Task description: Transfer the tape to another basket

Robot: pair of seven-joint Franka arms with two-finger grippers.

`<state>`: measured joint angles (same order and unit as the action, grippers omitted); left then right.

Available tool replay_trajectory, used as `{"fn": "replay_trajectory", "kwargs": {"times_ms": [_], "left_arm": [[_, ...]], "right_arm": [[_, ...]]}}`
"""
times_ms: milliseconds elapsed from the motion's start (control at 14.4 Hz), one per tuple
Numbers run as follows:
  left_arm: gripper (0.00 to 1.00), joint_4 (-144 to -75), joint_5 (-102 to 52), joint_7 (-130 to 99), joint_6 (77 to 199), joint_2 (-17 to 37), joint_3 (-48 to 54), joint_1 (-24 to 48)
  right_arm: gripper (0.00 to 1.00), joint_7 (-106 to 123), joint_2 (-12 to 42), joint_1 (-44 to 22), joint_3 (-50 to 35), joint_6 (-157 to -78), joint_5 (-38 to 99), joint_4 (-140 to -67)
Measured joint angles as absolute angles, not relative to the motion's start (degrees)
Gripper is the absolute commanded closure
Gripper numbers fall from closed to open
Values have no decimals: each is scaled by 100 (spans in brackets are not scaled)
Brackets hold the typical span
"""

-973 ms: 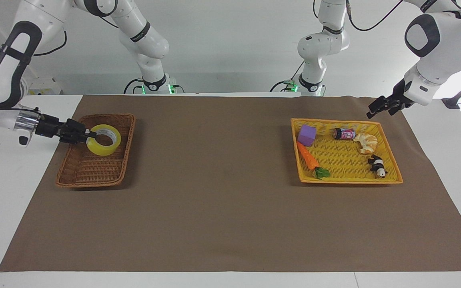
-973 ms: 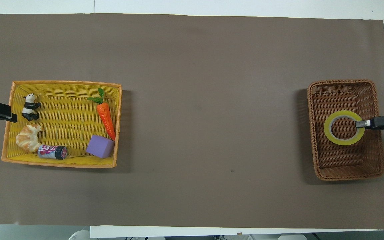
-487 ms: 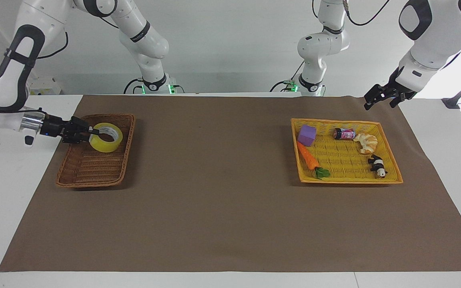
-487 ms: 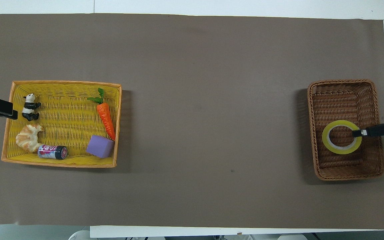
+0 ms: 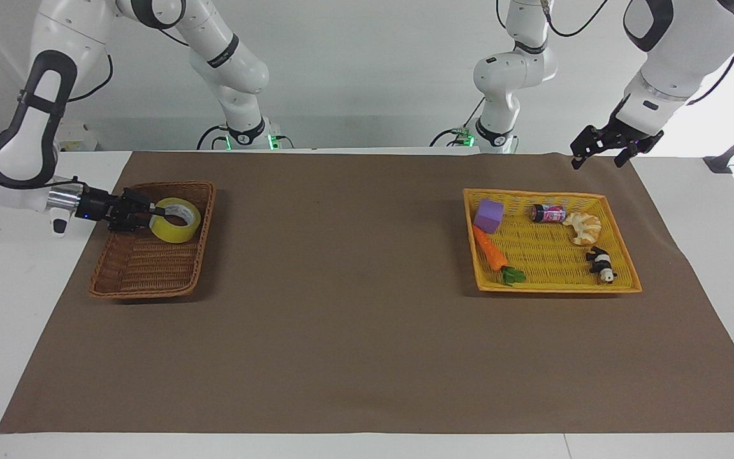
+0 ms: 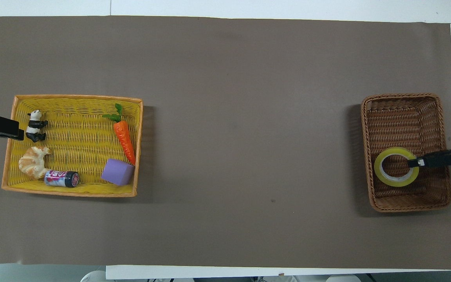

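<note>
The right arm is coming in from the upper left of the facing view, its forearm bending down and its wrist lying nearly level across the counter (image 5: 367,357) edge. The right gripper (image 5: 153,214) is pointing sideways into the basket (image 5: 126,290), clenched on the wall of the tape (image 5: 179,228), one finger inside the ring and one outside. In the overhead view the same gripper (image 6: 414,161) is entering from the right edge of the frame at mid height, its tip on the rim of the tape (image 6: 386,181).

The tape is sitting tilted at the upper part of the basket in the facing view, which is the lower part of the basket (image 6: 405,96) in the overhead view. Whether it is resting on the weave or just clear of it I cannot tell.

The left arm is hanging at the upper right of the facing view, elbow high, forearm sloping down. The left gripper (image 5: 599,152) is pointing downward with its fingers spread, released and holding nothing, over the brown mat just above the upper right corner of the yellow tray (image 5: 558,287). In the overhead view it (image 6: 12,133) is showing at the left edge, over the tray's (image 6: 73,192) rim beside the panda (image 6: 34,126).

The tray is holding a cube (image 5: 488,215), a carrot (image 5: 491,250), a small can (image 5: 548,213), a croissant (image 5: 583,227) and the panda (image 5: 600,264).
</note>
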<state>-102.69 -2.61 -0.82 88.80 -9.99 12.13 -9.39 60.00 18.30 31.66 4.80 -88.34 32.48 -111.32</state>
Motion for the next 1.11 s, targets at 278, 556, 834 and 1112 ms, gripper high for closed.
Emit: {"fn": "replay_trajectory", "kwargs": {"times_ms": [278,556,834,1112], "left_arm": [[0,-10260,-258,-82,8881,-1017,1152,-949],[0,-10257,-255,-93,8808,-1075,1135,-949],[0,-10256,-183,-72,8810,-1053,1123,-885],[0,-9954,62,-71,8722,-515,1153,-605]], "right_arm": [[0,6012,1805,3150,453,-9212,3019,-10990],[0,5187,1130,2425,413,-9401,1982,-10385],[0,2915,-18,1225,348,-9299,979,-10069],[0,1241,-722,577,318,-8522,215,-9939]]}}
